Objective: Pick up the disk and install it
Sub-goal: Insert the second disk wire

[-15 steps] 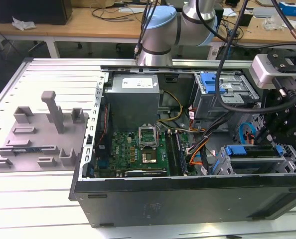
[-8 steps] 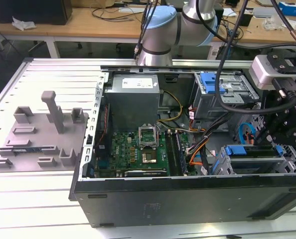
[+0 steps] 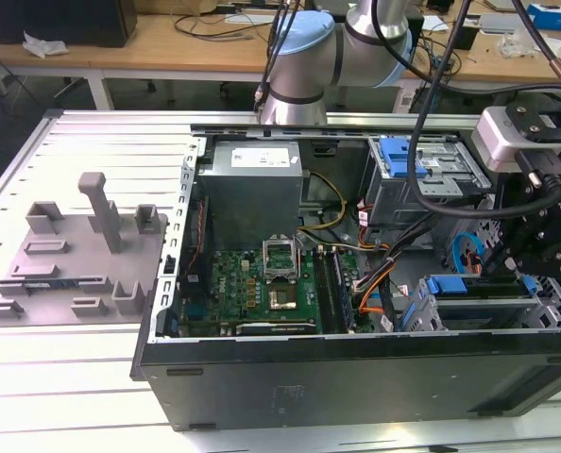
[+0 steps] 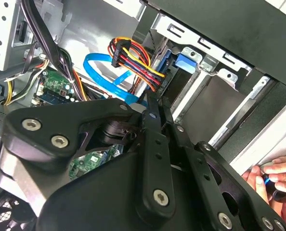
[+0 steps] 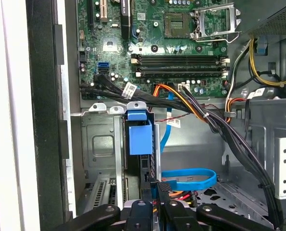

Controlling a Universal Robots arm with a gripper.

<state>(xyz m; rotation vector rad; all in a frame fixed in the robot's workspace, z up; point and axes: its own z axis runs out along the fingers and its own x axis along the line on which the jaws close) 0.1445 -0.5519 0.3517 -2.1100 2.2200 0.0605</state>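
- Evidently clenched: gripper [image 5: 157, 188] fingers drawn together, hovering right over the disk's upper edge; cannot tell whether pinching it.
- Just beyond, the disk [image 5: 145, 166] standing on edge inside a slot of the grey drive cage [image 5: 102, 144].
- Picking seemingly done; full seating unconfirmed.

We see a white slatted metal table [image 3: 101, 142] carrying the work. An open black computer case [image 3: 356, 377] lies on its side directly on it, toward the exterior view's right. Beside the case, on the exterior view's left, a flat grey fixture plate [image 3: 68, 260] with upright blocks rests on the slats.
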